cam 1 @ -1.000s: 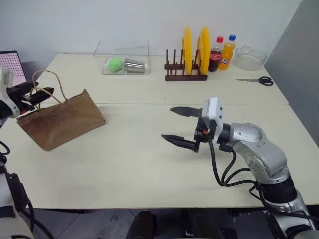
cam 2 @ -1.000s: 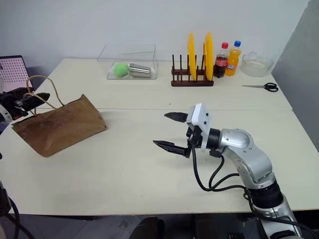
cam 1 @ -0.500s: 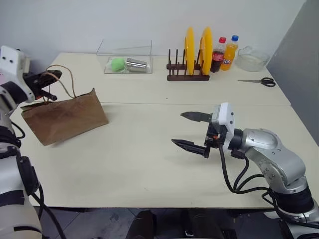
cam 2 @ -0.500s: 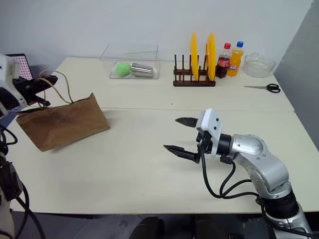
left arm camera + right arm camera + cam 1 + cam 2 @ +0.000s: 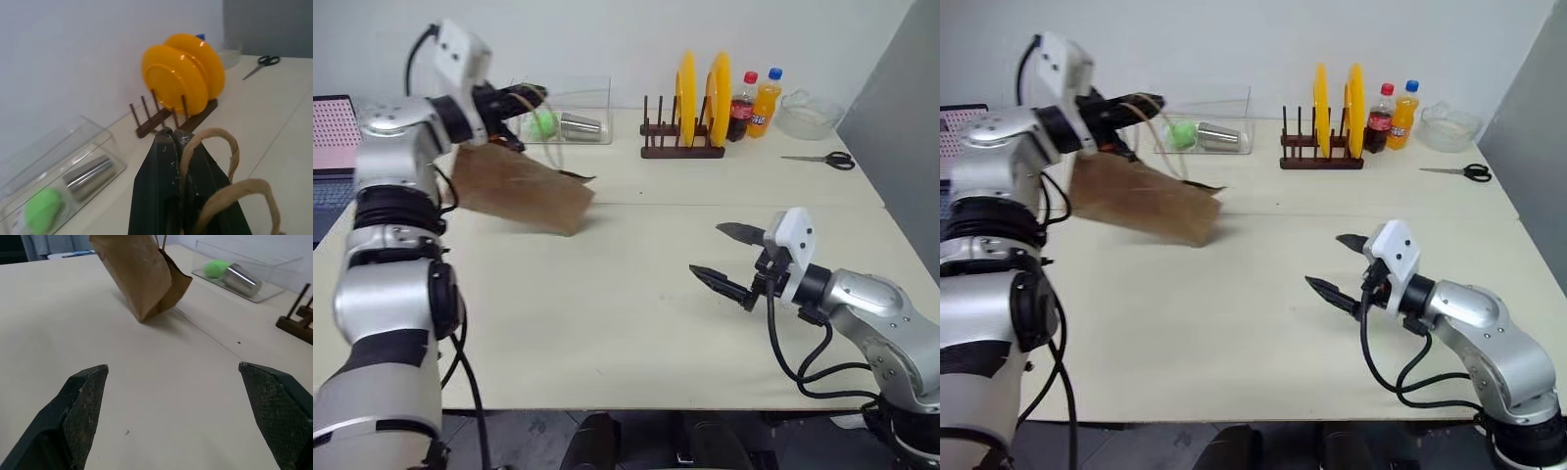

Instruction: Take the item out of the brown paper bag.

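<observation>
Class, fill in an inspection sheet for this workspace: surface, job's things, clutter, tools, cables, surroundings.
Surface: cream table, seam across it.
Job's things: bag tilted, one corner on the table; item nothing seen.
Clutter: clear box, plate rack, two bottles, glass bowl, scissors.
Tools: left tool shut on bag's handles; right tool open, empty.
Cables: black cable at right arm.
Surroundings: white wall, laptop.

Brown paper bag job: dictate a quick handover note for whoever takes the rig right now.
Left end effector: shut on a tan loop handle, holding the creased brown paper bag tilted, one corner near or on the cream table.
Right end effector: open, empty, above the table, apart from the bag.
Done: bag gripped by its handle.
Left: take the item out; can't see it.
</observation>
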Tool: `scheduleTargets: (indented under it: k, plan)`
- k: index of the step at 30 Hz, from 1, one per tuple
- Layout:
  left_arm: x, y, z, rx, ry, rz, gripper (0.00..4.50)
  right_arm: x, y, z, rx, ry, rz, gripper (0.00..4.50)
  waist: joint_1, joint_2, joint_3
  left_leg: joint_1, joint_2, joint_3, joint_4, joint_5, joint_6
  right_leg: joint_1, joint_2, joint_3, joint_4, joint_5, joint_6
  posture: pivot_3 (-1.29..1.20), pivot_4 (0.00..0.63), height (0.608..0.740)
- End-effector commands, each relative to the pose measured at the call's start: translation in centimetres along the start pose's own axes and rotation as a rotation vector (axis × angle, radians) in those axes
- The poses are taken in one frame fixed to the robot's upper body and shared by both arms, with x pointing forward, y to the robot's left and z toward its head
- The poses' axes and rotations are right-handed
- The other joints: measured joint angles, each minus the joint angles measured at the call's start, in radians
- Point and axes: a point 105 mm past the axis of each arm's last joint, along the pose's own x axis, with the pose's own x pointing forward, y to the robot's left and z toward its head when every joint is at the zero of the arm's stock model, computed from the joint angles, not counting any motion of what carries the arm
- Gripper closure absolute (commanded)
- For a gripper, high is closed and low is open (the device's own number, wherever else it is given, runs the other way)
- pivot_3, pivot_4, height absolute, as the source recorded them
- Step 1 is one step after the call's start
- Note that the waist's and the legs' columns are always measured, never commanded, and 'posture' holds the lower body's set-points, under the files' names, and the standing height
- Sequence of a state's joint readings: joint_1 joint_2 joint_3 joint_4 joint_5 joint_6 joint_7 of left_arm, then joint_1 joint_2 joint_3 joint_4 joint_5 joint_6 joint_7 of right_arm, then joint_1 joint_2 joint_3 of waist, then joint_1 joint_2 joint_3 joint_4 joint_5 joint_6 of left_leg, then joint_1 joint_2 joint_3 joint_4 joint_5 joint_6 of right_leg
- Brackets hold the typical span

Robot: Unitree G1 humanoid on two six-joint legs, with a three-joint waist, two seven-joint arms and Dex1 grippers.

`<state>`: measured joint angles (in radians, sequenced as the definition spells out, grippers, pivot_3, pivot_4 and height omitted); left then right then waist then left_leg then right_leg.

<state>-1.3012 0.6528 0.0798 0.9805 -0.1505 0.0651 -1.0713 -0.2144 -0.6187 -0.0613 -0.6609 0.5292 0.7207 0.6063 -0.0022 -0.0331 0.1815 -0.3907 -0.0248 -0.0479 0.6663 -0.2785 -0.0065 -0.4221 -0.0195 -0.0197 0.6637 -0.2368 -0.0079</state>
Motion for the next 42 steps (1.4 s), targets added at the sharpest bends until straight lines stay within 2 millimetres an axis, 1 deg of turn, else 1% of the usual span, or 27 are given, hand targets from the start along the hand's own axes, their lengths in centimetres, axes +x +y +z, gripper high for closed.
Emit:
scheduleTargets:
  k: [1, 8, 10, 14, 18, 21, 25, 29, 32, 36, 42]
  plan:
    - [2.0, -0.9, 3.6, 0.050, -0.095, -0.038, 4.48, -0.9, 0.0, 0.8, -0.028, -0.011, -0.052, 0.00, -0.001, 0.000, 0.000, 0.000, 0.000, 0.000, 0.000, 0.000, 0.000, 0.000, 0.000, 0.000, 0.000, 0.000, 0.000, 0.00, 0.150, 0.740]
    - [6.8, -4.6, 5.1, -0.007, -0.164, -0.141, 4.48, -2.0, 0.0, -0.1, -0.005, 0.032, -0.126, 0.00, -0.003, 0.000, 0.000, 0.000, 0.000, 0.001, 0.000, 0.000, 0.000, -0.001, 0.001, 0.001, 0.000, 0.000, 0.001, 0.00, 0.150, 0.740]
    - [8.0, -5.6, 5.1, -0.031, -0.171, -0.156, 4.48, -2.3, -0.1, -0.3, -0.002, 0.040, -0.145, 0.00, -0.001, 0.000, 0.000, -0.001, 0.000, 0.000, 0.000, 0.000, 0.000, 0.000, 0.001, 0.000, 0.000, -0.003, 0.004, 0.00, 0.150, 0.740]
    - [9.9, -7.4, 4.8, -0.073, -0.169, -0.176, 4.48, -2.8, 0.0, -0.7, 0.001, 0.059, -0.172, 0.00, -0.004, 0.000, 0.000, 0.000, 0.000, 0.001, 0.001, 0.000, 0.000, 0.000, 0.001, 0.002, 0.001, -0.003, 0.005, 0.00, 0.150, 0.740]
    - [11.2, -8.9, 4.5, -0.114, -0.151, -0.192, 4.48, -3.3, 0.2, -0.9, -0.004, 0.071, -0.197, 0.00, -0.003, 0.000, 0.000, 0.000, 0.000, 0.001, 0.001, 0.000, 0.000, 0.000, 0.001, 0.001, 0.001, -0.003, 0.005, 0.00, 0.150, 0.740]
    - [11.6, -9.4, 4.5, -0.119, -0.141, -0.206, 4.48, -3.6, 0.3, -0.9, -0.010, 0.071, -0.204, 0.00, -0.003, 0.000, 0.000, 0.000, 0.000, 0.001, 0.001, 0.000, 0.000, 0.000, 0.001, 0.002, 0.001, -0.003, 0.005, 0.00, 0.150, 0.740]
    - [11.6, -9.5, 4.3, -0.110, -0.125, -0.207, 4.48, -3.6, 0.4, -0.9, -0.014, 0.070, -0.208, 0.00, -0.003, 0.000, 0.000, 0.001, 0.000, 0.001, 0.001, 0.000, 0.000, 0.000, 0.001, 0.002, 0.001, -0.003, 0.005, 0.00, 0.150, 0.740]
    - [11.3, -9.2, 3.9, -0.093, -0.095, -0.201, 4.48, -3.5, 0.5, -0.9, -0.016, 0.065, -0.207, 0.00, -0.003, 0.000, 0.000, 0.001, 0.000, 0.001, 0.002, 0.000, 0.000, 0.000, 0.001, 0.002, 0.002, -0.003, 0.005, 0.00, 0.150, 0.740]
    - [11.1, -8.8, 3.9, -0.087, -0.078, -0.193, 4.48, -3.3, 0.4, -0.8, -0.018, 0.060, -0.201, 0.00, -0.003, 0.000, 0.000, 0.001, 0.000, 0.001, 0.002, 0.000, 0.000, 0.000, 0.001, 0.002, 0.002, -0.003, 0.005, 0.00, 0.150, 0.740]
    - [10.9, -8.7, 4.0, -0.085, -0.062, -0.195, 4.48, -3.2, 0.4, -0.8, -0.020, 0.058, -0.193, 0.00, -0.003, 0.000, 0.000, 0.001, 0.000, 0.001, 0.002, 0.000, 0.000, 0.000, 0.001, 0.002, 0.002, -0.003, 0.005, 0.00, 0.150, 0.740]
    - [10.3, -8.8, 3.6, -0.082, -0.024, -0.212, 4.48, -2.9, 0.3, -0.7, -0.029, 0.049, -0.177, 0.00, -0.003, 0.000, 0.000, 0.001, 0.000, 0.001, 0.004, 0.000, 0.000, 0.001, 0.001, 0.002, 0.002, -0.003, 0.005, 0.00, 0.150, 0.740]
